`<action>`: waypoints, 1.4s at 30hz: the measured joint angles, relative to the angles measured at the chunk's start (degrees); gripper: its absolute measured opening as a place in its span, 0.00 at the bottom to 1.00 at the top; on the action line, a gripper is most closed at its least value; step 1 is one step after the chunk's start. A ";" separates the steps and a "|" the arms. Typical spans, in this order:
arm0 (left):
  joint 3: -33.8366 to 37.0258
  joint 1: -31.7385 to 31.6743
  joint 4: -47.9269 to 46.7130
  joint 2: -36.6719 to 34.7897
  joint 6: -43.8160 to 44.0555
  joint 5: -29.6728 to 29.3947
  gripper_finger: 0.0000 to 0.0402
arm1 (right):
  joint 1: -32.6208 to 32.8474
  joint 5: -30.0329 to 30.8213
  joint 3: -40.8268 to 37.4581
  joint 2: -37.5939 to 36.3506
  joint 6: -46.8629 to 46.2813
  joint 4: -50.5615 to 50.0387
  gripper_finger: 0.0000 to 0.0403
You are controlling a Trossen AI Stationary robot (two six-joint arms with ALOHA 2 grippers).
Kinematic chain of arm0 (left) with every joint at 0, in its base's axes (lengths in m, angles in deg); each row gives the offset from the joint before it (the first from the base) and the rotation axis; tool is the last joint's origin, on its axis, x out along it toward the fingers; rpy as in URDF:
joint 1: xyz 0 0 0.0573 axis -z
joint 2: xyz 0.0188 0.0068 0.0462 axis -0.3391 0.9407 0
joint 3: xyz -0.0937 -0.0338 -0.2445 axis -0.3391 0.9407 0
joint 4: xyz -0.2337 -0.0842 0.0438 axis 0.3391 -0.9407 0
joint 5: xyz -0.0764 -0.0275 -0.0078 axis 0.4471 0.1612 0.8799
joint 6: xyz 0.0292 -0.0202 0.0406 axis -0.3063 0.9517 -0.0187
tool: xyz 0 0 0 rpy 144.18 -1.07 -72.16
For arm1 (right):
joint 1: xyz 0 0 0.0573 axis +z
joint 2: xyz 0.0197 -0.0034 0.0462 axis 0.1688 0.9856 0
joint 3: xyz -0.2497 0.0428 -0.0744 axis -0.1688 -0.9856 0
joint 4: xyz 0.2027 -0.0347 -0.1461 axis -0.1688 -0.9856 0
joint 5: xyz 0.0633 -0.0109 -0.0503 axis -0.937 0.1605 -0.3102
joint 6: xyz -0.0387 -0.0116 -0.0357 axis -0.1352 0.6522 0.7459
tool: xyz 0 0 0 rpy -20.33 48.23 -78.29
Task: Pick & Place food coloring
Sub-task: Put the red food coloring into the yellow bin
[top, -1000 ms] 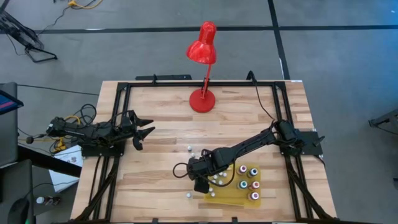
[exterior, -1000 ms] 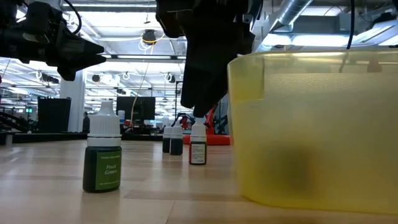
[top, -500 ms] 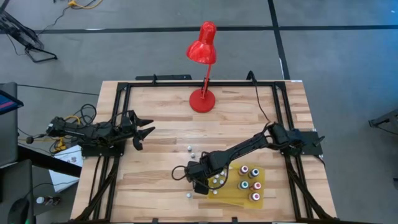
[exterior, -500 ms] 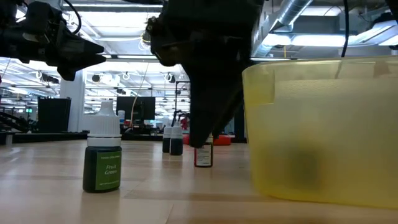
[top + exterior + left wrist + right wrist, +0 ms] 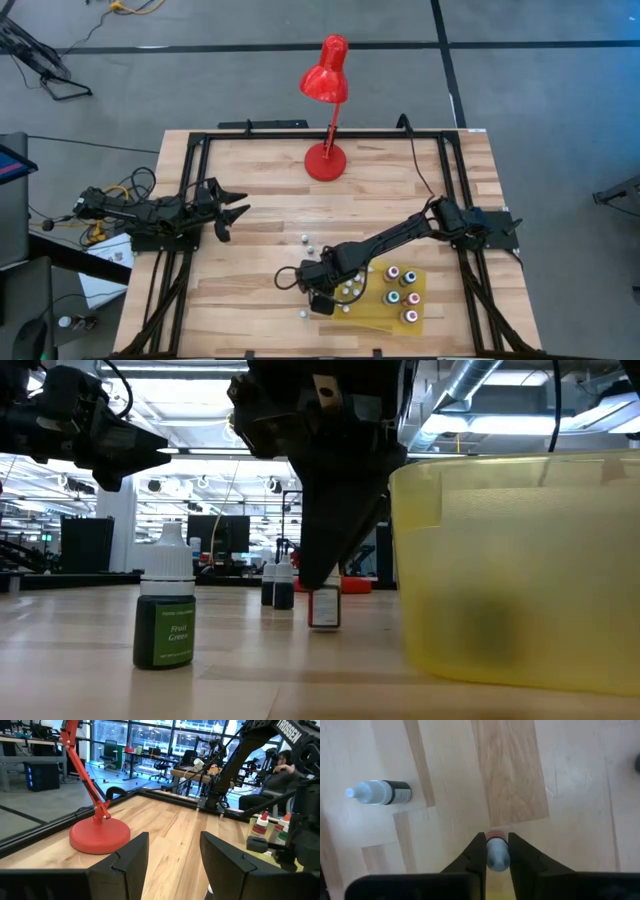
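Observation:
My right gripper (image 5: pixel 322 300) points steeply down just left of the yellow tray (image 5: pixel 396 318) and is shut on a small food coloring bottle (image 5: pixel 323 607) with a pale cap. A green bottle (image 5: pixel 165 615) stands on its base nearer the front edge (image 5: pixel 302 313). Two more bottles (image 5: pixel 278 585) stand farther back on the table. Several bottles (image 5: pixel 401 285) stand in the tray. My left gripper (image 5: pixel 235 208) waits open at the table's left side, level. My right gripper pinches the bottle's pale cap (image 5: pixel 495 859) between its two fingers (image 5: pixel 476 854). The fingers come from above, slanting down. The bottle stays upright below them, its base (image 5: pixel 323 624) on or just off the wood; I cannot tell which.
A red desk lamp (image 5: pixel 326 160) stands at the table's far middle. The yellow tray's wall (image 5: pixel 520 560) rises right beside the held bottle. Bare wood lies between the two arms. A black frame (image 5: pixel 190 160) borders the table.
My right gripper has sunk a little over the bottle beside the tray and shut on its cap. The yellow tray has slid slightly toward the table's right. The bottle stays upright in the same spot.

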 joint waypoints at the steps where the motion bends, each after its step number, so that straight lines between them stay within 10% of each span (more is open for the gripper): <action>1: -0.02 0.00 0.00 0.01 0.00 0.02 0.42 | -0.02 0.02 0.64 0.02 0.02 -0.57 0.11; 20: -0.02 0.00 0.00 0.00 0.00 0.00 0.42 | 4.20 8.48 21.08 -0.10 -8.04 -25.70 0.12; 42: -0.01 0.00 0.00 0.17 0.00 0.00 0.42 | 15.55 12.38 13.89 -5.63 -33.09 -38.31 0.12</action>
